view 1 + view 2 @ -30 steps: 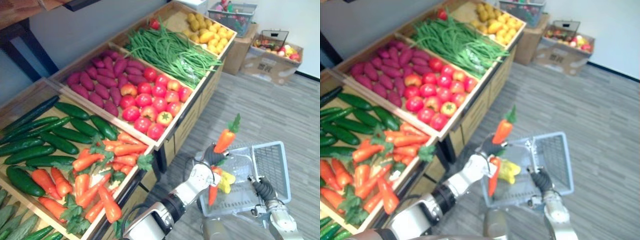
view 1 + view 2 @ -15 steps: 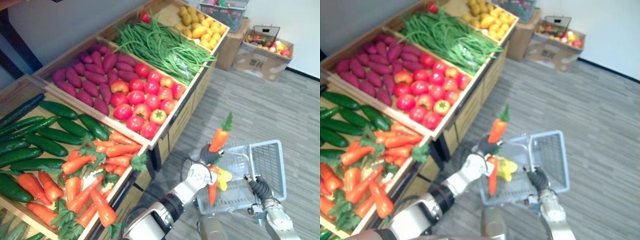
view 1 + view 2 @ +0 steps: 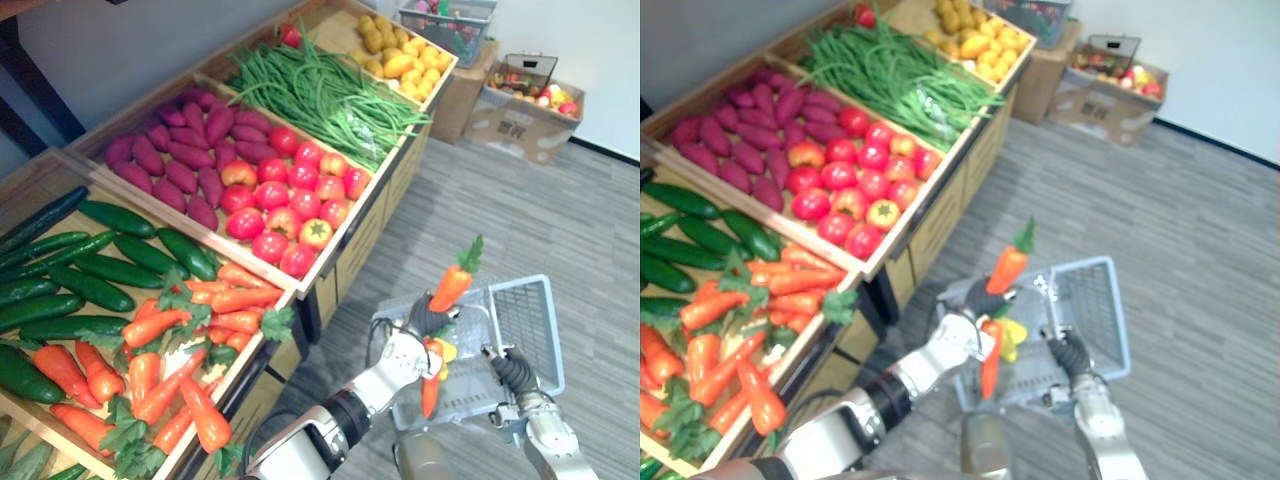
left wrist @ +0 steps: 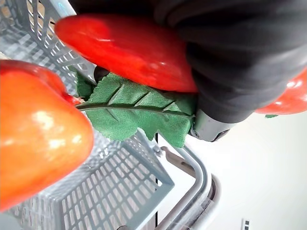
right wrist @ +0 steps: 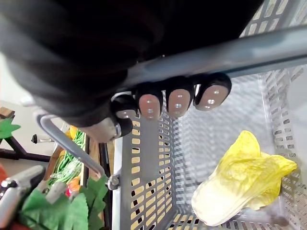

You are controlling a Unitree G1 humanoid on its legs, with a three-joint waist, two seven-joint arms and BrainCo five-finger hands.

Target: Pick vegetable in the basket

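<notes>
A long wooden produce stand runs along the robot's left, its compartments filled with cucumbers, loose carrots, tomatoes and green beans. Just beside its near end, a grey plastic mesh basket hangs above the floor. The right hand has its fingers curled round the basket's grey metal handle. The left hand is clenched on the base of an orange carrot with a green leafy top, which stands upright above the basket's far side. A second, redder carrot hangs tip-down just below the same hand. A pale yellow leafy vegetable lies on the basket's floor.
</notes>
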